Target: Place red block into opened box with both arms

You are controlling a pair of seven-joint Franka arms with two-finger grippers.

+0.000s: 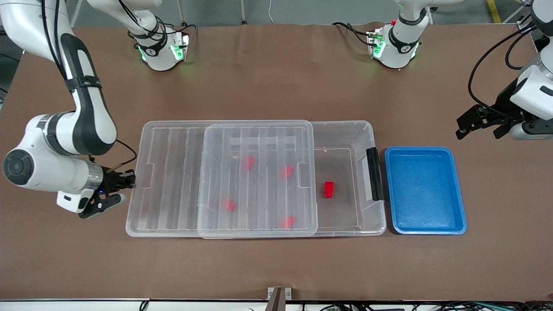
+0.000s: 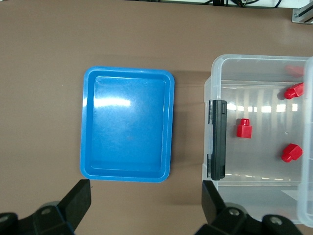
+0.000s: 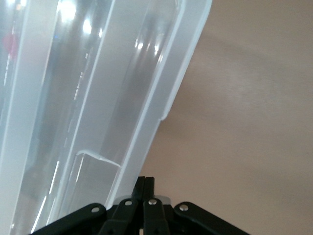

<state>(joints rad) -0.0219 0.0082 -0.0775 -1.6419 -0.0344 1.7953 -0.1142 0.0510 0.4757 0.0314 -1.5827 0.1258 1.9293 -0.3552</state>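
Note:
The red block [image 1: 329, 189] lies on the floor of the clear box [image 1: 372, 134], in the uncovered part by the black handle [image 1: 374, 173]. It also shows in the left wrist view as the red block [image 2: 243, 128] inside the box [image 2: 213, 73]. The ribbed lid [image 1: 173, 181] is slid toward the right arm's end and overhangs the box there. My right gripper [image 1: 128, 180] is shut, its tips [image 3: 145, 182] at the rim of the lid [image 3: 161, 98]. My left gripper [image 1: 479, 126] hangs open and empty above the table, at its left arm's end, beside the blue tray. In its own view my left gripper [image 2: 146, 205] holds nothing.
Several other red pieces [image 1: 248, 162] lie in the box under the lid, and two of them [image 2: 292, 152] show in the left wrist view. A shallow blue tray [image 1: 459, 190] sits beside the box's handle end, with nothing in the tray [image 2: 88, 127].

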